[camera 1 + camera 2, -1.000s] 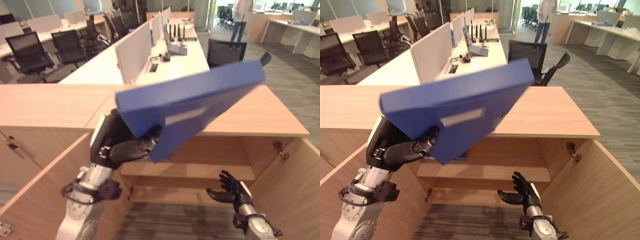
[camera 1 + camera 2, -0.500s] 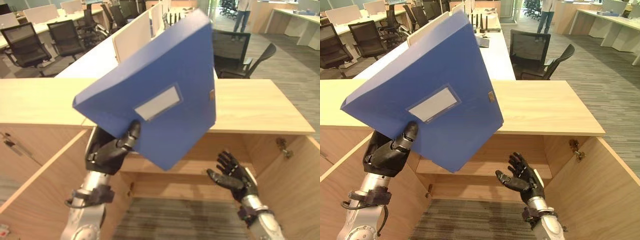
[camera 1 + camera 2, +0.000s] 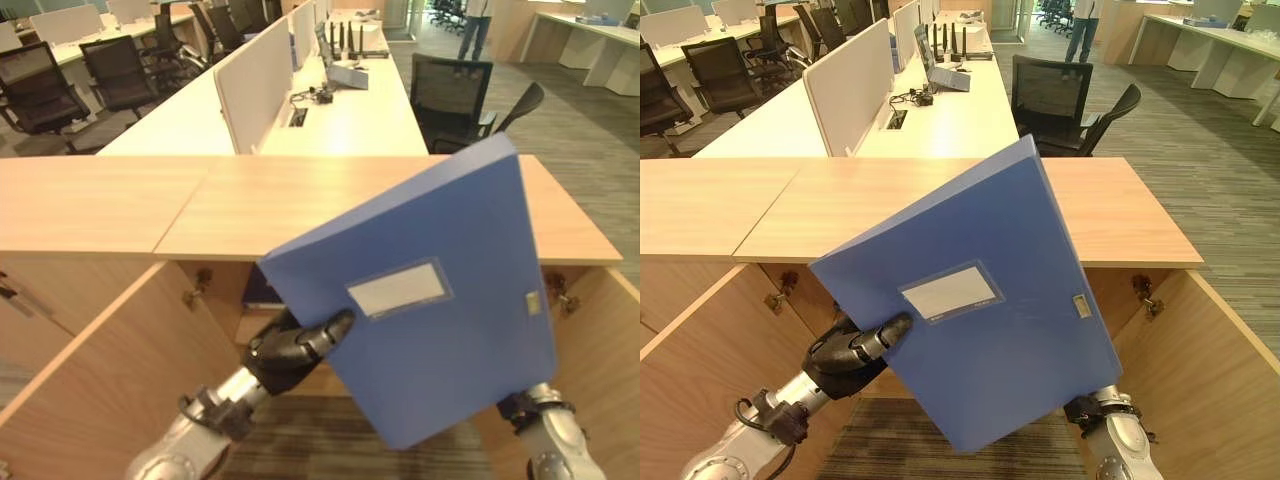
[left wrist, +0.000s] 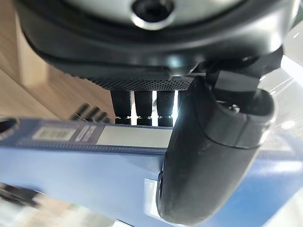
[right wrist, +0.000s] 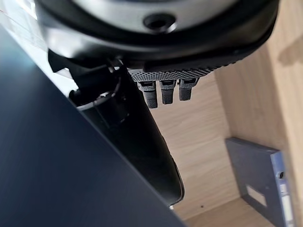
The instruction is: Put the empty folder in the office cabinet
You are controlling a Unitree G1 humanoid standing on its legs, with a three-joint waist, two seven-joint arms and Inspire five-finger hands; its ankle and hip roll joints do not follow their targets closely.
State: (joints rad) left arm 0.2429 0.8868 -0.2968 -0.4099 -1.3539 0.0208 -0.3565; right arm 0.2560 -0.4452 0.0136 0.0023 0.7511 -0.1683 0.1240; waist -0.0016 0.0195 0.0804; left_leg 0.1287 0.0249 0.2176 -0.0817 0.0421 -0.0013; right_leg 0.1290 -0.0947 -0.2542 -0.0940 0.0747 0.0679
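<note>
Since the earlier frame we see that the blue folder (image 3: pixel 980 300) has come down from above the counter (image 3: pixel 840 200) and now hangs in front of the open cabinet (image 3: pixel 700 340), tilted, with its label face turned toward us. It covers most of the cabinet opening and its upper corner overlaps the counter's front edge. Our left hand (image 3: pixel 850 355) grips the folder at its lower left edge: the thumb lies on the front face just beside the white label (image 3: pixel 952 293), and in the left wrist view the fingers (image 4: pixel 142 101) reach behind the spine. Our right hand (image 5: pixel 142 137) is behind the folder's lower right corner. In the right wrist view its thumb lies along the dark back of the folder and its fingers look short and straight, so we read it as open. Another blue folder (image 5: pixel 258 184) stands inside the cabinet against the wooden wall.
</note>
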